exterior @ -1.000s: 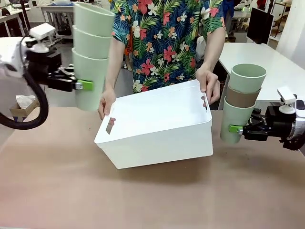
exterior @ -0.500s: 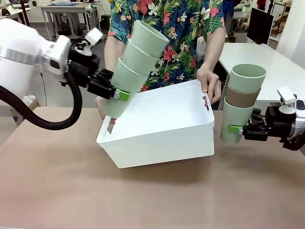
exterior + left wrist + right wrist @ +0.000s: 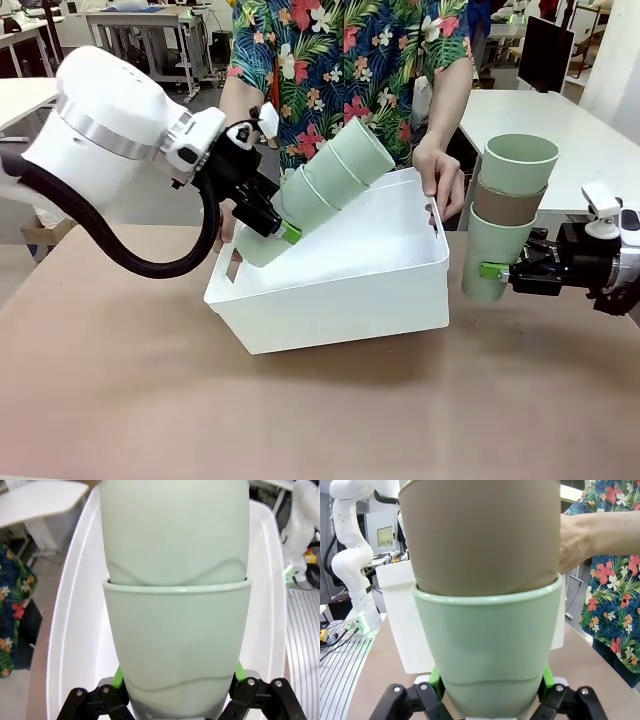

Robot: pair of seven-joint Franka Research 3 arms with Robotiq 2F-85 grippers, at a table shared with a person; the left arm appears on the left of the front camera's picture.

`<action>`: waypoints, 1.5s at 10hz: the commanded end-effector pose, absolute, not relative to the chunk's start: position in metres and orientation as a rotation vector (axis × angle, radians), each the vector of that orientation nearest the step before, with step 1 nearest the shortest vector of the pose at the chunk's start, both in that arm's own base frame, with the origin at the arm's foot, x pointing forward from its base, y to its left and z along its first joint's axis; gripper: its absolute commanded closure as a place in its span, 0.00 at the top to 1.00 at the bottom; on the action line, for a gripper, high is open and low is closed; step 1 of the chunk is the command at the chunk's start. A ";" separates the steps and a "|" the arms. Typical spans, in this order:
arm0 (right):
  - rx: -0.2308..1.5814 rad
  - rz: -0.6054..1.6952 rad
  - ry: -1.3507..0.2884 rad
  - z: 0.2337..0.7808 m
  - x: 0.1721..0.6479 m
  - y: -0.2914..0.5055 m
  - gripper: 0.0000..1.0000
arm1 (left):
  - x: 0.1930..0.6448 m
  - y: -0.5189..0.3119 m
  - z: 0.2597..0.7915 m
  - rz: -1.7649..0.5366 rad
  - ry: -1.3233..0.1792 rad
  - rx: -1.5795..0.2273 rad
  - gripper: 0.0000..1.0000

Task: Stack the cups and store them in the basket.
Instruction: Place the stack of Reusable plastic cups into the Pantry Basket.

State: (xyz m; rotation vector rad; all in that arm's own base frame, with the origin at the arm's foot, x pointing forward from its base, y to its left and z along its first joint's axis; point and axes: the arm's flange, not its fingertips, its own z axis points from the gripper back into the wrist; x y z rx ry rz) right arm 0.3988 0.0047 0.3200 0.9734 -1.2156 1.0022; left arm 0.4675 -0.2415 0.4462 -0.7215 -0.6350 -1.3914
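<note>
Two stacks are held. The left gripper (image 3: 283, 233) is clamped on the bottom cup of a three-cup mint stack (image 3: 325, 183), tilted over the basket (image 3: 340, 290), which a person's hand (image 3: 440, 178) tips. Best to lay it low inside before letting go. The right gripper (image 3: 492, 270), clamped on its mint-brown-mint stack (image 3: 510, 205), hangs beside the basket.

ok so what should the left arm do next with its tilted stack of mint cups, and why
Probably lower the stack of three pale mint green plastic tumblers into the white rectangular plastic basket. The left gripper is shut on its bottom cup, it hangs tilted above the basket's open interior, and a person's hand holds the basket tipped.
</note>
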 end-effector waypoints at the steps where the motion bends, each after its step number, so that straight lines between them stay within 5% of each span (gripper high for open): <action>1: 0.975 1.009 -1.228 0.325 0.399 0.005 0.86 | 0.479 -0.253 0.446 -1.379 -0.575 -0.678 0.86; 9: 0.975 1.009 -1.228 0.325 0.399 0.005 0.86 | 0.484 -0.302 0.382 -1.400 -0.335 -0.559 0.86; 15: 0.975 1.009 -1.228 0.325 0.399 0.005 0.86 | 0.486 -0.316 0.362 -1.383 -0.349 -0.485 0.86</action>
